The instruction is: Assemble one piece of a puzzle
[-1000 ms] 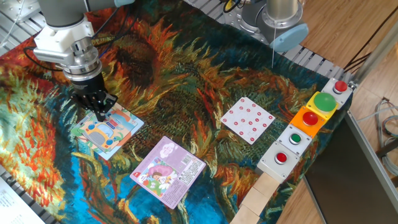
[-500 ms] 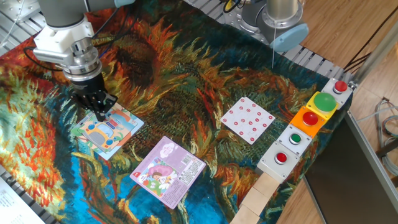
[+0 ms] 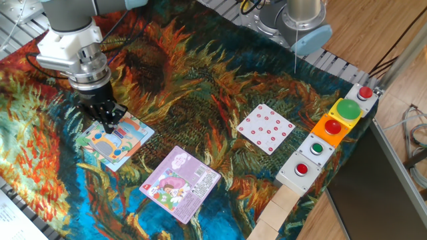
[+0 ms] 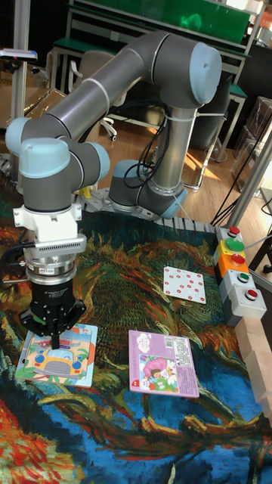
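Note:
The puzzle (image 3: 115,139) (image 4: 59,355) lies flat on the patterned cloth at the front left. It is a pale blue and green square with an orange vehicle picture. My gripper (image 3: 109,123) (image 4: 54,339) points straight down over the puzzle's far edge, fingers drawn together to a narrow tip that touches or nearly touches the board. Whether a loose piece sits between the fingertips is too small to tell.
A purple-pink square puzzle (image 3: 179,183) (image 4: 162,363) lies right of the board. A white card with red dots (image 3: 266,128) (image 4: 183,284) sits further right. A row of button boxes (image 3: 331,131) (image 4: 236,268) and wooden blocks (image 3: 278,212) line the right edge.
The gripper has shifted only a hair to the right over the puzzle's far edge; nothing else moved.

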Controlling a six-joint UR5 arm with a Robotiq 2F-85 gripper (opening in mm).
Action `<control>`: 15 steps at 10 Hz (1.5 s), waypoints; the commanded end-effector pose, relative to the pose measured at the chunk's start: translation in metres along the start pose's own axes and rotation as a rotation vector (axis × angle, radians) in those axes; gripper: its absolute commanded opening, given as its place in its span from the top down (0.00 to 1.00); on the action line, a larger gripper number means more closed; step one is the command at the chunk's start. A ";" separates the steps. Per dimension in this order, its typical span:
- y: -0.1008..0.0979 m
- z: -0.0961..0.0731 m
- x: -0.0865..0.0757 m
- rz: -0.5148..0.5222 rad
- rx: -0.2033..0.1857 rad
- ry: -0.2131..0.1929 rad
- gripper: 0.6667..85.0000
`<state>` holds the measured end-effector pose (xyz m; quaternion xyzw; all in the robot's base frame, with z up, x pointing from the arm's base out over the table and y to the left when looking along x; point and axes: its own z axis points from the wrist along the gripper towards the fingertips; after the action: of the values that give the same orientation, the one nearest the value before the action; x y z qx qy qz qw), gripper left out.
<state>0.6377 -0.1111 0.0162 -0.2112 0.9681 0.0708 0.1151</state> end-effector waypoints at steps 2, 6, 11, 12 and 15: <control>-0.006 0.006 -0.010 -0.022 0.001 -0.018 0.99; -0.005 0.005 -0.010 -0.006 -0.015 -0.024 0.99; -0.008 0.005 -0.006 -0.008 -0.021 -0.029 0.99; -0.008 0.004 -0.005 -0.007 -0.025 -0.031 0.99; -0.008 0.002 -0.002 -0.005 -0.028 -0.030 0.99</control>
<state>0.6435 -0.1161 0.0113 -0.2186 0.9645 0.0820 0.1231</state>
